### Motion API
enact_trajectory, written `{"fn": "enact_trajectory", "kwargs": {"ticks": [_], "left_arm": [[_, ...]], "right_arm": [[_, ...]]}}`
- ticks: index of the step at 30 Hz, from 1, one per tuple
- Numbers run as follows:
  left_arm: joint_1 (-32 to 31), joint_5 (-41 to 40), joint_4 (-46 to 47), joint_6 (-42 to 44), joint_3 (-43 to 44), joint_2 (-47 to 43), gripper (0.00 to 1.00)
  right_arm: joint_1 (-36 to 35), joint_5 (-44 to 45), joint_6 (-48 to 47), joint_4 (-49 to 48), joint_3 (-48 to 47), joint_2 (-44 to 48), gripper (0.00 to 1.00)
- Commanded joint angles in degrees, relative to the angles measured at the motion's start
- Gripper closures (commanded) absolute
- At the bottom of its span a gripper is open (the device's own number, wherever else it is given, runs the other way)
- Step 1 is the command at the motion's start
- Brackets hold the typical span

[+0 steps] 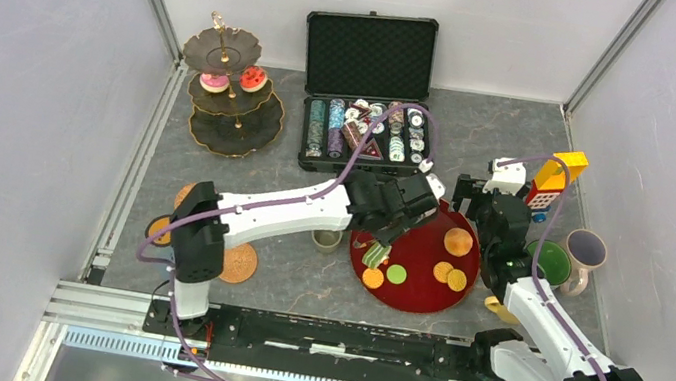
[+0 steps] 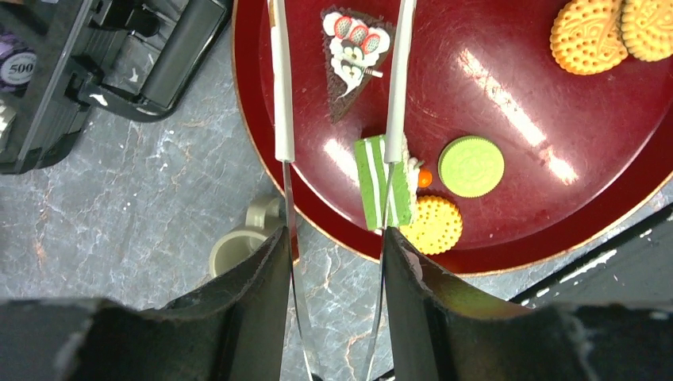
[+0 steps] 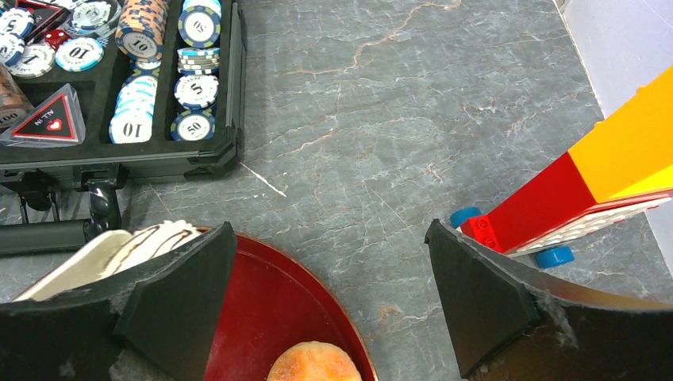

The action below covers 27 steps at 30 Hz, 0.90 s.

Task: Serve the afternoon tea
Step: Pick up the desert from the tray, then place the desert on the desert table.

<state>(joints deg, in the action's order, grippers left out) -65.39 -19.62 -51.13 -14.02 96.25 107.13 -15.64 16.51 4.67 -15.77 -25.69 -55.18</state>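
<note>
At frame centre, the left gripper (image 1: 384, 245) holds tongs (image 2: 337, 119) whose tips are raised beyond a green striped cake slice (image 2: 384, 182) on the red plate (image 2: 508, 103), not touching it. At right, the right gripper (image 3: 329, 298) gapes wide, empty.

Where we find the tea things on the surface (image 1: 299, 286)

We see the tiered stand (image 1: 230, 94) back left, the chip case (image 1: 363, 129) to its right, the plate (image 1: 424, 264) before the case, and mugs (image 1: 566, 260) right of the plate.

- We're seeing white arm links with black joints, a purple cable running along each.
- We're noting black gripper fingers (image 3: 182, 298), scuffed edges.
</note>
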Motion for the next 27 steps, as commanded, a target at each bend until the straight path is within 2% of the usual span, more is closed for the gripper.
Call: {"fn": "enact_trajectory", "kwargs": {"ticks": [1,11,14,18,23,27], "left_arm": [[-0.19,-2.77,2.44,1.52,-3.14,-7.81,0.93],[0.51,-19.58,-3.18,-0.01,-10.51,-17.73,0.92],[1.99,-23.31,-4.06,-2.99,-13.85,-20.70,0.97],[6.64,-22.08,-3.28,-7.77,-18.55,-24.11,0.98],[12.98,-26.56,-1.73,-12.90,-22.73,-25.80,0.98],[17.96,-29.32,6.49,-12.34,-25.87,-25.09,0.98]], "right_arm": [[0.17,-0.02,0.01,-1.89,-0.85,0.06,0.02],[0.19,-0.33,0.11,-1.85,-1.03,-0.39,0.02],[0.17,-0.38,0.24,-1.81,-1.03,-0.52,0.02],[0.17,-0.58,0.32,-1.94,-1.03,-0.50,0.02],[0.21,-0.57,0.29,-1.91,-1.03,-0.56,0.02],[0.18,-0.82,0.42,-2.18,-0.95,-0.68,0.02]]}}
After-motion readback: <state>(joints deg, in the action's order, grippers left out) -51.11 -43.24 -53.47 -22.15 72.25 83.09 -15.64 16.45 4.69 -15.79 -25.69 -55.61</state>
